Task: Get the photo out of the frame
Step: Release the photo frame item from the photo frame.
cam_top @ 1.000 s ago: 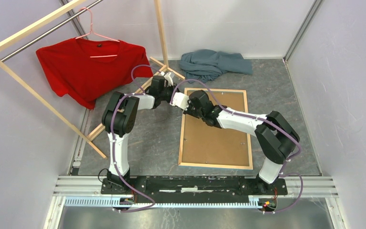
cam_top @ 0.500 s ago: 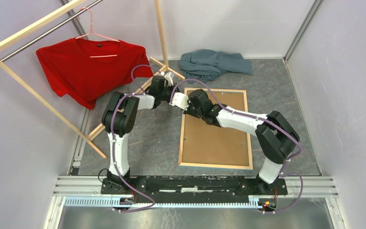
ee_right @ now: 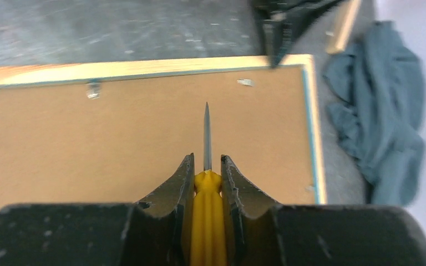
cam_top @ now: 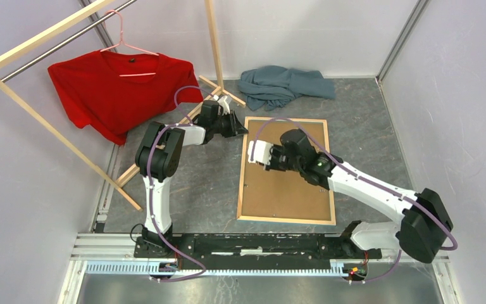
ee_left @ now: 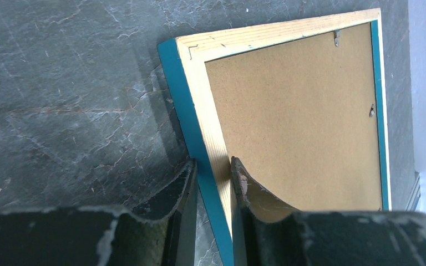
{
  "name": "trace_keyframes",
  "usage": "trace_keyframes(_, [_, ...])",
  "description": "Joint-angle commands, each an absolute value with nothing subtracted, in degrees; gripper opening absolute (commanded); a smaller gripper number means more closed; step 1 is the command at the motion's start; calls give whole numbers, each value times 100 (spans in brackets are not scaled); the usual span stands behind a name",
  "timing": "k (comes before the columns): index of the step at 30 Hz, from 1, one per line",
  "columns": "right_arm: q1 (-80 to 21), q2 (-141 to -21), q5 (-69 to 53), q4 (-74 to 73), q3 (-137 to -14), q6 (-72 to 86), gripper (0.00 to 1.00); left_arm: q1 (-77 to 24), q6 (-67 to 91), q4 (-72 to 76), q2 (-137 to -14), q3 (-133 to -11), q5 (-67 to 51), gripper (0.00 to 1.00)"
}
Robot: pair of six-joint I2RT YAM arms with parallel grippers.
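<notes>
Left gripper [ee_left: 213, 169] pinches the frame [ee_left: 277, 34] at its left rail, near the far corner. Right gripper [ee_right: 206, 162] clamps a yellow-handled screwdriver [ee_right: 206, 216] above the backing board [ee_right: 105, 133].

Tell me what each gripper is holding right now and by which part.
The left gripper pinches the frame by its side rail, near a corner. The right gripper holds a yellow-handled tool by the handle.

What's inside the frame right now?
Only the brown backing board shows inside the face-down frame, with small metal tabs at its edges. Anything beneath the board is covered.
</notes>
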State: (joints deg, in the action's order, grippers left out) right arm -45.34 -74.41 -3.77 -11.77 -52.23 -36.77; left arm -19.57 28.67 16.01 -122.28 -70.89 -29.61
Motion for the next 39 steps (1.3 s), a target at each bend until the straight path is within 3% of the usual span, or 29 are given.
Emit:
trace_keyframes(1, [-4561, -7204, -1792, -1376, -4566, -3924, 0, -1995, 2982, 1017, -12525, -7022, -2912, 21])
trace_keyframes(9, [-4597, -7164, -2624, -1306, -4221, -4153, 0, -1995, 2964, 1020, -12559, -7031, -2912, 21])
trace_keyframes(17, [-4593, -7185, -2454, -61, -3766, -3399, 0, -1997, 2962, 1020, -12628, -7040, -2908, 21])
trace_keyframes(39, [-4811, -7619, -2516, 247, -3779, -3254, 0, -2004, 2988, 1020, -12590, -7044, -2948, 21])
